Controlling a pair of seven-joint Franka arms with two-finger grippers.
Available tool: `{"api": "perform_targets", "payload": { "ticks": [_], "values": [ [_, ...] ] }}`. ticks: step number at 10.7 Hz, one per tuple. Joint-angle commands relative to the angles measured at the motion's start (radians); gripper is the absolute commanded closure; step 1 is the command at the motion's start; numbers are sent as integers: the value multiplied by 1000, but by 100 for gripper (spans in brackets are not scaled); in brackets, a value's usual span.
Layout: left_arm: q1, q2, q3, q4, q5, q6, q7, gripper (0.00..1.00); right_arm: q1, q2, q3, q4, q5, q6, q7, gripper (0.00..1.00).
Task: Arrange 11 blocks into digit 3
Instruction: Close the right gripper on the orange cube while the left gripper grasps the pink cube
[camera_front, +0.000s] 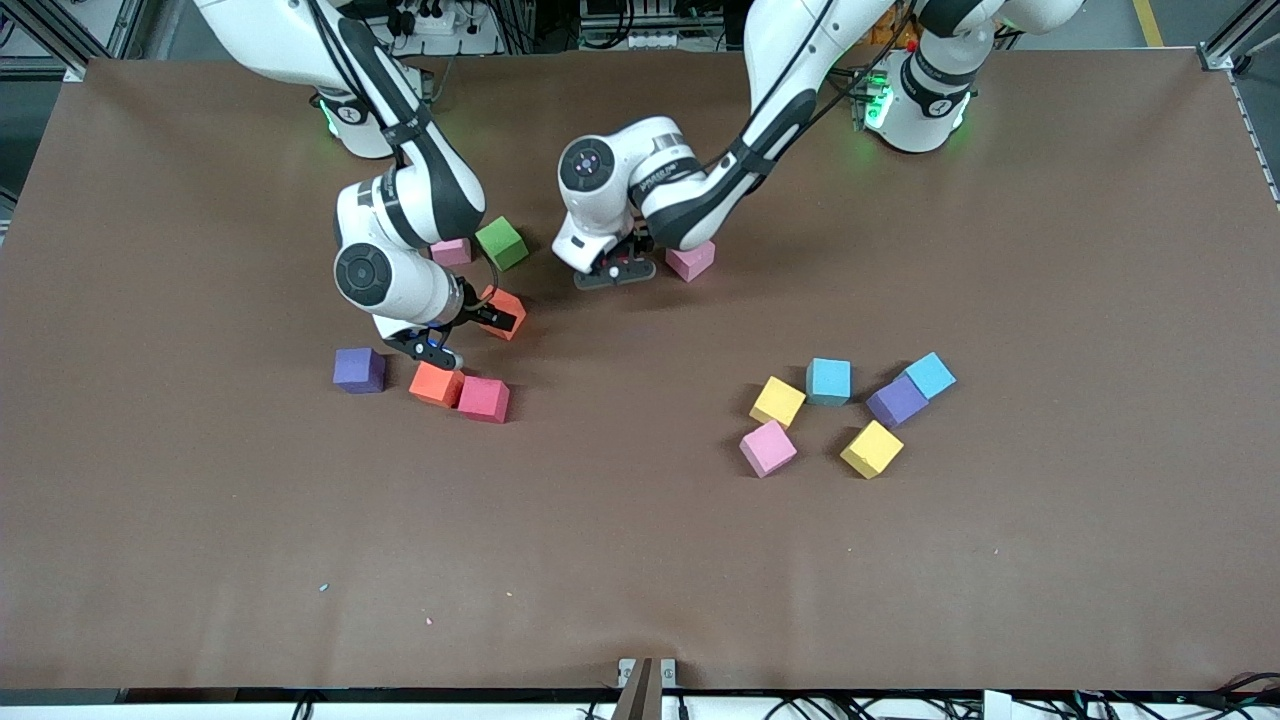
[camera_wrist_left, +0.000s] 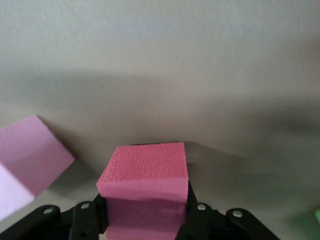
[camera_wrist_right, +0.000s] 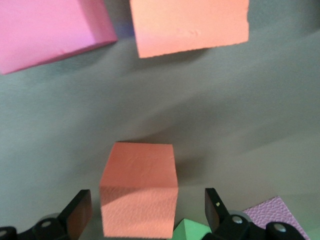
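Your left tool (camera_wrist_left: 145, 220) is clamped on a crimson block (camera_wrist_left: 144, 192); in the left wrist view the two fingers press its opposite flat sides, and the block looks like foam, so judge it soft and very light. It will give under pressure, and its grainy matte skin should not slip. Take these cubes square across two parallel faces, low and centred, never corner to corner.

In the front view that tool (camera_front: 612, 270) sits low at about 12 o'clock of the desk (camera_front: 640, 560), with a pink block (camera_front: 691, 260) just beside it.

Your right tool (camera_wrist_right: 147, 215) stands wide, one finger on each side of an orange block (camera_wrist_right: 140, 187) without touching it. That block (camera_front: 503, 312) lies at roughly 10 o'clock of the desk. Close gently; too hard a squeeze would likely deform the cube and skew its placement.

Around it: another orange block (camera_front: 436, 384) touching a second crimson block (camera_front: 484, 399), a purple block (camera_front: 359, 370), a pink one (camera_front: 451, 251) and the green cube (camera_front: 501, 243).

At about 4 o'clock lies a loose cluster: two yellow blocks (camera_front: 777, 401), two cyan blocks (camera_front: 828, 381), another purple block (camera_front: 896, 400) and a pink block (camera_front: 767, 448). No figure is formed yet.
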Motion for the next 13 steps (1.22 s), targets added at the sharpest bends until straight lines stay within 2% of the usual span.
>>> {"api": "perform_targets", "payload": {
  "ticks": [1,5,6,7,8,9,10,13],
  "values": [
    [2,-42,-19,-22,21,-54,55,90,-4,16,7,-7,58,20,12,0],
    [2,-33,-21,-25,96,-54,144,87,16,59,7,-8,74,62,12,0],
    [4,-29,-19,-24,99,-45,144,87,18,64,7,-8,72,71,12,3],
    [4,-27,-19,-25,102,-26,144,87,22,64,7,-8,72,70,10,29],
    [7,-20,-19,-27,102,6,144,87,24,62,7,-8,72,68,10,51],
    [7,-13,-18,-27,102,32,144,87,24,61,7,-8,72,65,-2,64],
    [8,-9,-16,-33,116,56,142,86,25,55,7,-8,71,59,-10,70],
    [16,-9,-16,-56,130,80,142,86,38,21,7,-1,71,10,-88,71]
  ]
}}
